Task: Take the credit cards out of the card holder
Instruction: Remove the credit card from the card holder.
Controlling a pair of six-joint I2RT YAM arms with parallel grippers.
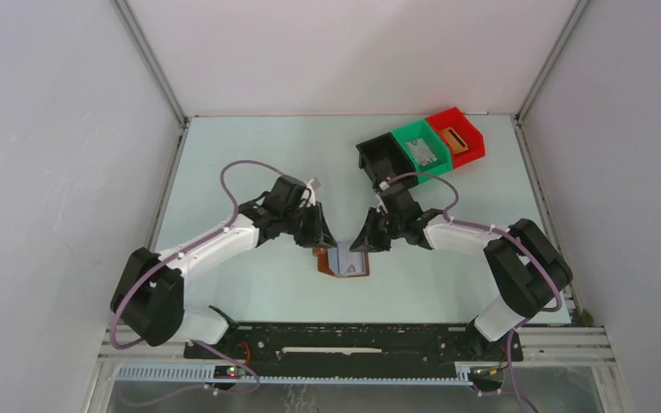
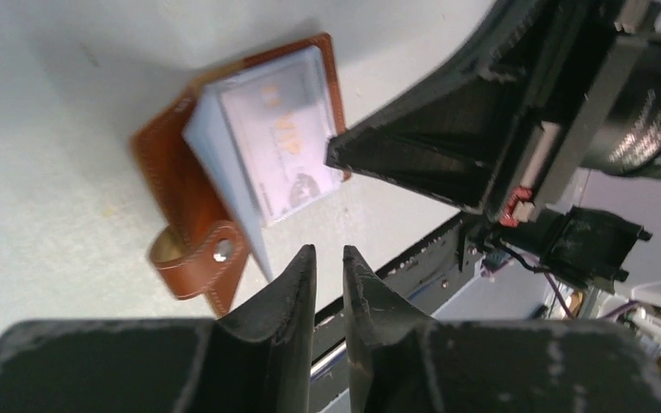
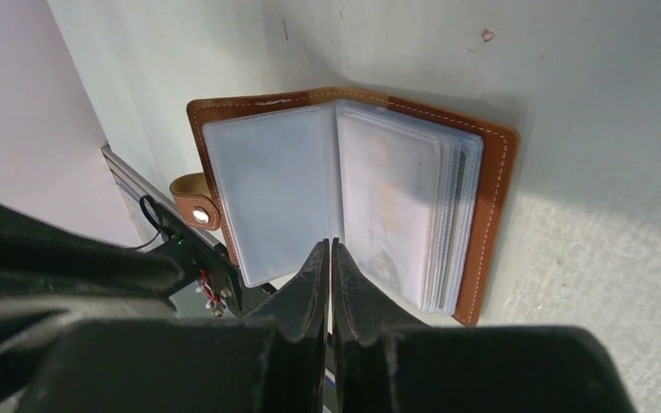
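Note:
The brown card holder (image 1: pixel 342 261) lies open on the table between my two grippers. In the right wrist view it (image 3: pixel 491 198) shows clear sleeves; a pale credit card (image 3: pixel 387 206) with faint orange print sits in the right stack. The left wrist view shows that card (image 2: pixel 280 146) in a raised sleeve, and the strap tab (image 2: pixel 194 258). My right gripper (image 3: pixel 328 245) is shut, its tips at the sleeves' near edge by the fold; nothing shows between them. My left gripper (image 2: pixel 329 254) is almost shut, empty, just off the holder's near corner.
Black (image 1: pixel 377 161), green (image 1: pixel 406 136) and red (image 1: pixel 475 138) bins stand in a row at the back right. A grey-white card (image 1: pixel 428 154) lies in the green one and a tan one (image 1: pixel 456 138) in the red. The black base rail (image 1: pixel 353 340) runs along the near edge.

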